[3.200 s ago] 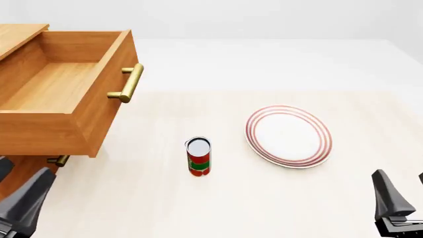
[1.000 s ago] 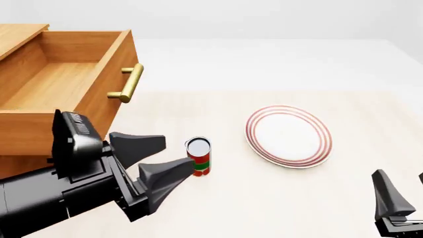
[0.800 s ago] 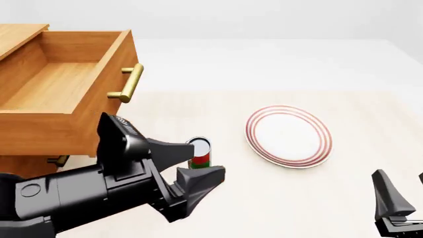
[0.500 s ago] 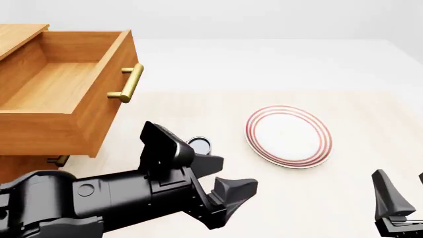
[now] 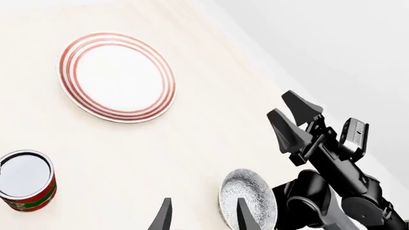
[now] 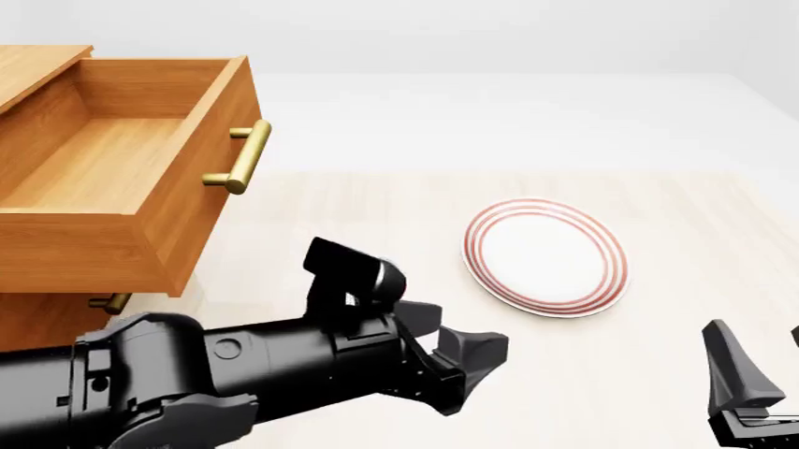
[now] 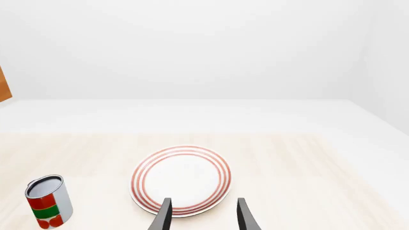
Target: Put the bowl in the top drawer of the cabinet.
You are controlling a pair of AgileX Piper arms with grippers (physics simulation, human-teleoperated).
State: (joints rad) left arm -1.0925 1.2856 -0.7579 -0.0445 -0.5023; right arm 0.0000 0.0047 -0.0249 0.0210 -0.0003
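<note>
Bowl [image 5: 248, 201] sits on counter [image 6: 374, 201] near right arm's base, untouched. Left gripper [image 6: 459, 360] reaches across counter centre, jaws spread, holding nothing. Right gripper [image 7: 201, 215] low at right, jaws spread. Top drawer [image 6: 112, 178] pulled out of cabinet [image 6: 37, 318].

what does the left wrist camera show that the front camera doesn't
Only the left wrist view shows the bowl and the red and green can; from the front the left arm hides the can. Only the front view shows the cabinet and its open top drawer. Both show the red-ringed plate, the table and the right tool.
</note>
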